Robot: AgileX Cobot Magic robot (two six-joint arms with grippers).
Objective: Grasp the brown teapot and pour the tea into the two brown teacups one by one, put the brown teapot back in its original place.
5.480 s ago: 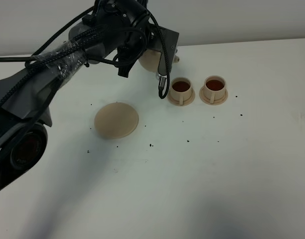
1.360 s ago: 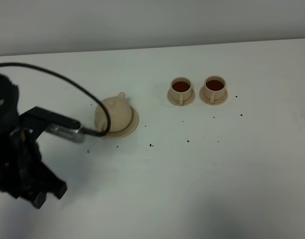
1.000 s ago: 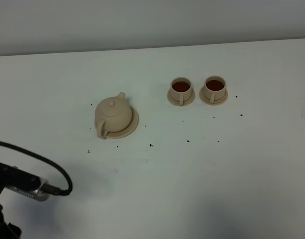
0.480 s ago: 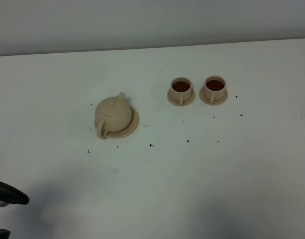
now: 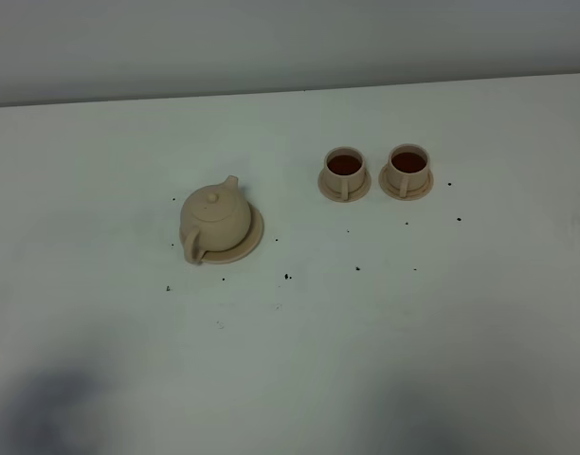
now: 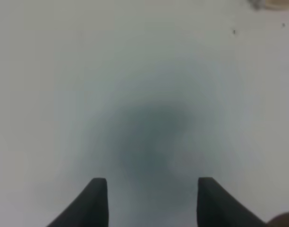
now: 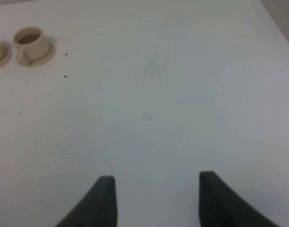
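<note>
Gone from the high view is the left arm; the brown teapot [image 5: 215, 219] sits upright on its saucer [image 5: 249, 243], left of two teacups [image 5: 344, 169] [image 5: 408, 167] holding reddish tea [image 5: 344, 165]. Left wrist: left gripper [image 6: 152, 201] partly open, empty, over bare table [image 6: 144, 94]. Right wrist: right gripper [image 7: 156, 201] equally apart, empty.

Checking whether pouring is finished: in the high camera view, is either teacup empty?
No, both teacups hold reddish-brown tea up near their rims.

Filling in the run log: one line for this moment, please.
teapot: on saucer | both cups: hold tea | left gripper, right gripper: jaws open, empty
</note>
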